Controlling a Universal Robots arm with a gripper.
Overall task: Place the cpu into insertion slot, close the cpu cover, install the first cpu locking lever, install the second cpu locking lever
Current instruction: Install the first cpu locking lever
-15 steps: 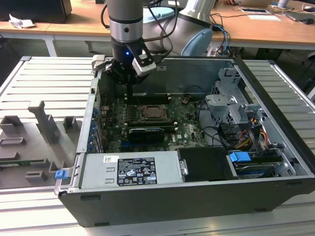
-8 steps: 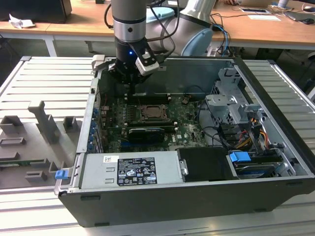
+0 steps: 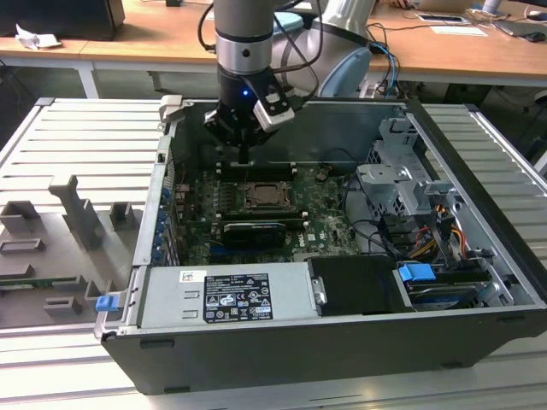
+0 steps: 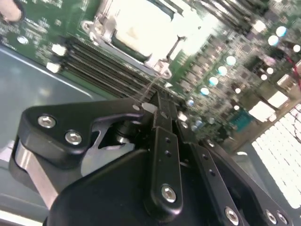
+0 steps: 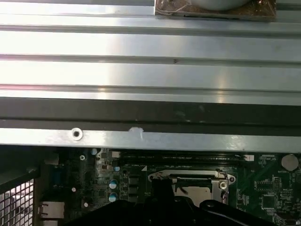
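Observation:
The cpu (image 3: 265, 198) lies in the insertion slot (image 3: 249, 208) on the green board, its pale face (image 4: 134, 26) showing through the window of the cpu cover (image 3: 281, 192), which lies flat over it. In the first wrist view the cover's silver frame (image 5: 188, 177) rims the chip (image 5: 190, 189). My gripper (image 3: 244, 158) hangs just beyond the socket's back left corner, over the memory slots. Its fingers (image 4: 162, 115) are shut together with nothing visible between them. A thin metal lever rod (image 4: 173, 47) slants from the socket's corner towards the fingertips.
The open computer case (image 3: 479, 231) walls in the board. A black card (image 3: 252, 231) lies in front of the socket, with a labelled power supply (image 3: 226, 295) nearer still. Drive cage and cables (image 3: 402, 196) crowd the exterior view's right. A grey fixture tray (image 3: 60, 239) sits outside on the left.

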